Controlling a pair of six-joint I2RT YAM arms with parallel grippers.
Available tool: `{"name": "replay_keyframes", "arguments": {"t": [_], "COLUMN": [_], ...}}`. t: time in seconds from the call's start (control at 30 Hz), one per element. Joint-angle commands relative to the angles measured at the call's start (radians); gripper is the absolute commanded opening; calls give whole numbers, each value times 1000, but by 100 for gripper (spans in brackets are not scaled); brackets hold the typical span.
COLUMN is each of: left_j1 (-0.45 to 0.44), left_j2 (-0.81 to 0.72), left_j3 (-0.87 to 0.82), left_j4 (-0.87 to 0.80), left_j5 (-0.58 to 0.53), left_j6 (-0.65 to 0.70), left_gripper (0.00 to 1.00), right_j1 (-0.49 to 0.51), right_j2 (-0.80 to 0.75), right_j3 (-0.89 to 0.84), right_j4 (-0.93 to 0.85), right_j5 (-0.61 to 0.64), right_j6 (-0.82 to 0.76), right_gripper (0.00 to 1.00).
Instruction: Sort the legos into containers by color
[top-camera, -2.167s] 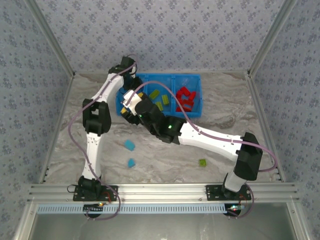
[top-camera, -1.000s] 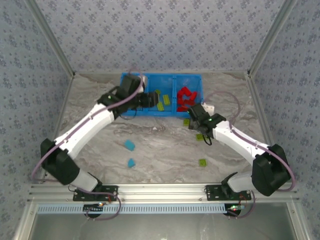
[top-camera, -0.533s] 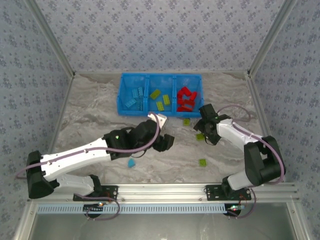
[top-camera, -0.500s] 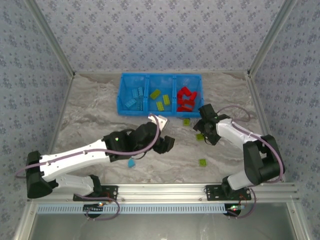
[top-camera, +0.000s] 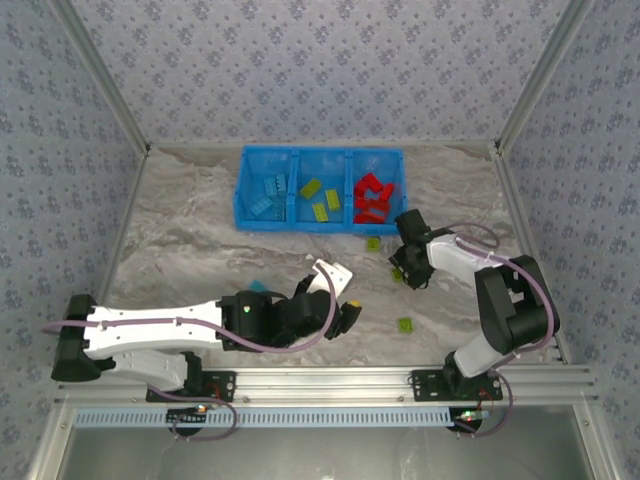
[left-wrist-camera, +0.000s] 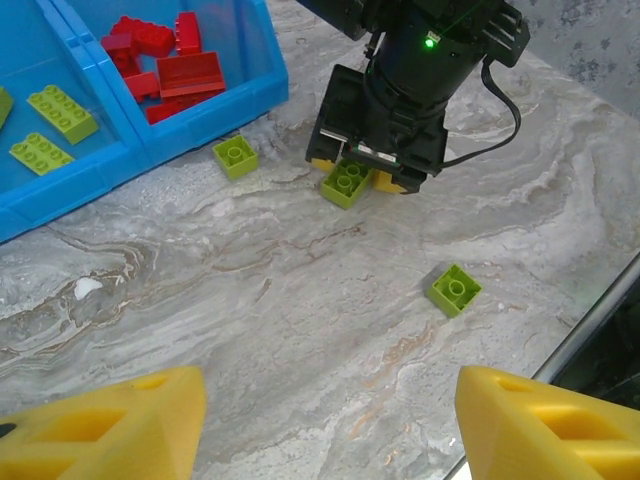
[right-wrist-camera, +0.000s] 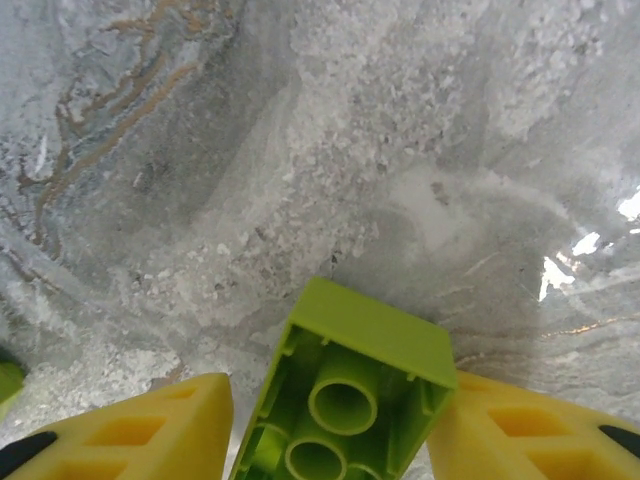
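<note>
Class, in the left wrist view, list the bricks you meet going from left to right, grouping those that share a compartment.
Green bricks in the bin → red bricks → green brick beside the bin → green brick between the right tool's fingers → lone green brick.

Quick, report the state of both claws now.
Left claw: open, holding nothing.
Right claw: closing on a lime green lego.
</note>
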Motion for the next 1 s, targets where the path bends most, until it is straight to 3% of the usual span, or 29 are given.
{"name": "replay_keyframes", "arguments": {"t": [0.0, 0.17, 0.33, 0.4, 0.57, 0.63, 0.77, 0.97], "left_j1": [-9, -9, 77, 105, 153, 157, 177, 205], "left_j2": [-4, -40, -73, -116, -191, -189, -165, -69], "left_j3": [34, 58, 174, 182, 209, 235, 292, 425], "left_j4": [26, -53, -353, -377, -463, -520, -561, -563], "left_j5": [-43, -124, -225, -235, -298, -332, -347, -309], "left_j6": [4, -51, -199, -193, -227, -258, -270, -202], "left_gripper": [67, 67, 67, 67, 67, 67, 67, 67], "right_j1": [-4, 51, 281, 360, 370, 358, 326, 289], "right_j2": [19, -58, -66, -28, 155, 259, 471, 662], "right_j3": [-2, 31, 231, 318, 542, 661, 890, 1077], "right_j4": [11, -28, -60, -55, 82, 59, -25, -61], "right_j5": [4, 102, 310, 365, 173, 124, 57, -46], "right_j6": [46, -11, -287, -386, -609, -663, -703, -726], "right_gripper": [43, 21, 24, 25, 28, 27, 27, 27]}}
